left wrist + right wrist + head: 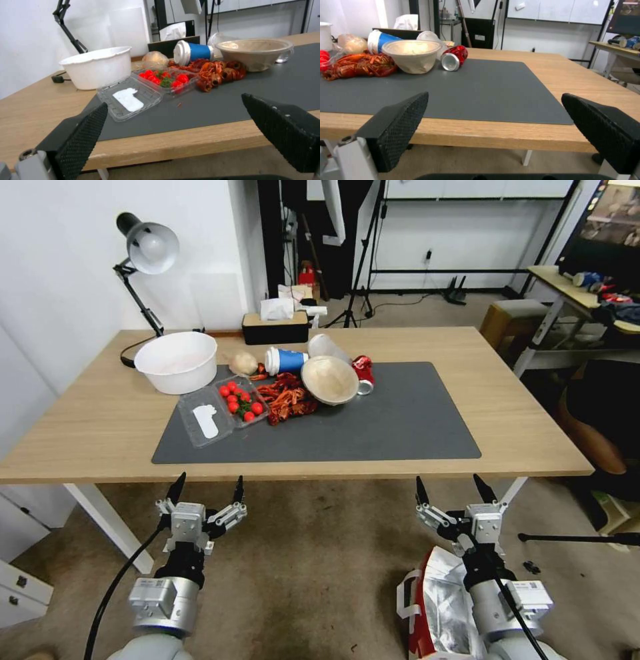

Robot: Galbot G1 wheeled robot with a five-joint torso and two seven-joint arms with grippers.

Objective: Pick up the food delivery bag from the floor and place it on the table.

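boxy foil-lined food delivery bag (443, 607) on rough floor (313, 567)

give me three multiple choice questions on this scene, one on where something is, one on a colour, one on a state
1. Where is the food delivery bag?
A. on the floor under the right arm
B. on the dark grey mat
C. inside the white tub

2. What colour is the paper cup lying on the table?
A. green with a black lid
B. blue with a white lid
C. plain yellow

3. How are the left pincer and right pincer set?
A. both shut on the bag
B. left shut, right open
C. both open and holding nothing

Answers:
1. A, the head view shows its red edge and foil lining on the floor beside the right arm.
2. B, its blue body and white lid are plain.
3. C, each pair of fingers stands apart before the table's near edge.
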